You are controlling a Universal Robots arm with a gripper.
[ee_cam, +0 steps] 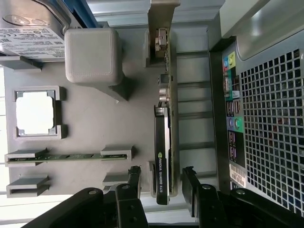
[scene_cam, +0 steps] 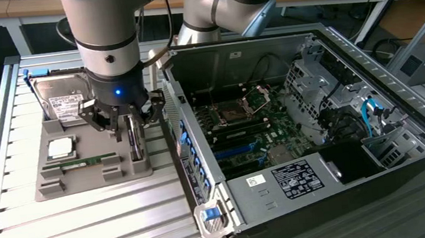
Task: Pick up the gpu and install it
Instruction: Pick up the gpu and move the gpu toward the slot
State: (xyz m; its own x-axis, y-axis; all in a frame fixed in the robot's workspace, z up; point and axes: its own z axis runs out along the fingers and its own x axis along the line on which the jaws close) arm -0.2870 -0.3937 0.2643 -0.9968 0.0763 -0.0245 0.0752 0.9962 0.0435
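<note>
The gpu (scene_cam: 135, 145) is a thin dark card with a silver bracket, standing on its edge in a slot at the side of the grey holder tray (scene_cam: 84, 180) nearest the case. In the wrist view the gpu (ee_cam: 164, 142) shows edge-on with an NVIDIA label. My gripper (scene_cam: 125, 125) hangs straight over it, open. In the wrist view my gripper (ee_cam: 162, 183) straddles one end of the card, one black finger (ee_cam: 134, 180) on each side, with a small gap between each finger and the card.
On the tray also sit a hard drive (scene_cam: 64, 102), a CPU (scene_cam: 61, 148) and a green RAM stick (scene_cam: 86, 161). The open computer case (scene_cam: 315, 114) with its motherboard (scene_cam: 237, 128) lies at the exterior view's right, its rear panel (ee_cam: 270, 118) close beside the tray.
</note>
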